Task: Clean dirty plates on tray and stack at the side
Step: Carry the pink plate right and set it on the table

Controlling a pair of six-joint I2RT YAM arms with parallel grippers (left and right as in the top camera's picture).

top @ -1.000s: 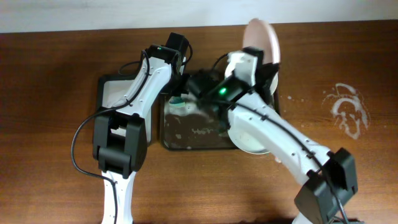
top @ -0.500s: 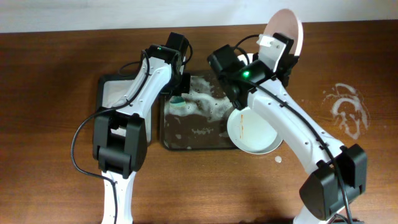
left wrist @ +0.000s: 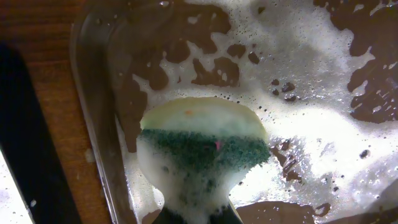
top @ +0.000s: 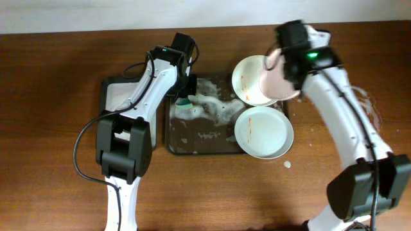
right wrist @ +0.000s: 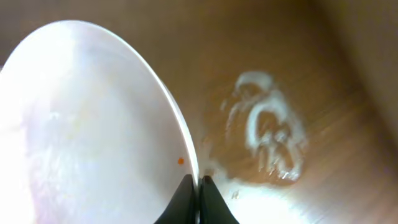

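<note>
Right gripper (right wrist: 198, 188) pinches a plate (right wrist: 93, 124) by its rim, held tilted.

Two white plates (top: 246, 81) (top: 263, 131) (right wrist: 93, 124); one pink plate; two dark trays (top: 199, 140) (top: 119, 96); one green sponge (left wrist: 202, 149); two robot arms (top: 148, 83) (top: 347, 125); one foam smear (right wrist: 267, 134) on the tabletop (top: 51, 96).

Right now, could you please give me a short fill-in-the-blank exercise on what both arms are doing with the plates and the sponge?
1. The right tool holds the lifted plate by its ___.
2. The left tool holds a sponge whose scrubbing side is ___.
3. On the tray, the sponge sits in white ___.
4. The upper resting plate shows ___ smears.
Missing words: rim; green; foam; orange.
</note>
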